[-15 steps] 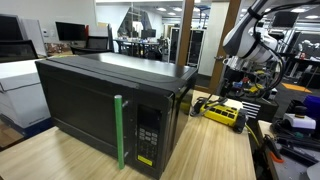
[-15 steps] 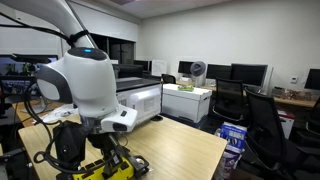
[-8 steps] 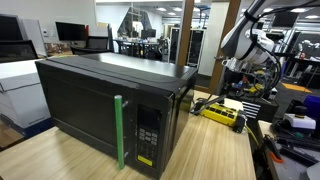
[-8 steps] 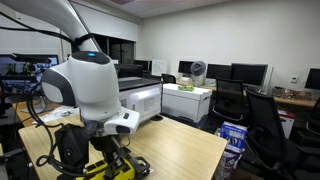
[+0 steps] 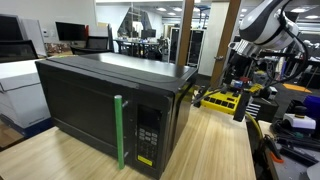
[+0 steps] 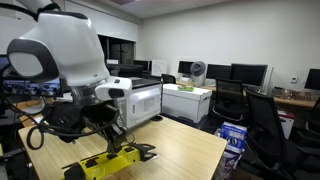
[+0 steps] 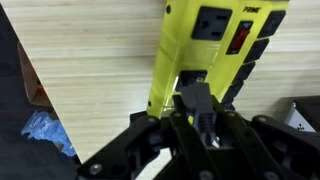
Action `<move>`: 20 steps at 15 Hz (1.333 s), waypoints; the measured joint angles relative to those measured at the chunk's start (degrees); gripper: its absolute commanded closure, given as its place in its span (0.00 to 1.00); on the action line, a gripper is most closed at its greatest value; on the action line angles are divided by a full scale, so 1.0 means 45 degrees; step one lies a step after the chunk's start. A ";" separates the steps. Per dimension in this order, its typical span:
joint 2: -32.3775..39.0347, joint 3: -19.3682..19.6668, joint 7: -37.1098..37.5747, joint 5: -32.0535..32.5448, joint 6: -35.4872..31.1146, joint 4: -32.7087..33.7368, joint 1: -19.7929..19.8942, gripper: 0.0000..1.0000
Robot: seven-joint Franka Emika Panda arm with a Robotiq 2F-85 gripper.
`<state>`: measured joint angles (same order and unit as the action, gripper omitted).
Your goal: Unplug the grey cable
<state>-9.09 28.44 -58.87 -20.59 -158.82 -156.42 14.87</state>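
A yellow power strip with black sockets and a red switch fills the top of the wrist view. My gripper is shut on a grey plug that sits against the strip's face; I cannot tell whether its prongs are still in the socket. In both exterior views the strip hangs tilted just above the wooden table, under the gripper. A dark cable end sticks out from the strip's far end.
A black microwave with a green strip on its door stands on the table beside the arm. The table's edge is close by, with office chairs and a white cabinet beyond it. A blue bag lies on the floor below.
The arm has risen and swung, and the yellow power strip has come up off the table with the gripper and now shows in full.
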 measured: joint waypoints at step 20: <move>0.2523 0.0307 -0.1019 -0.1052 0.3172 0.2331 0.0422 0.92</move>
<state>2.26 29.82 -63.45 -25.32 -144.55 -145.93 16.77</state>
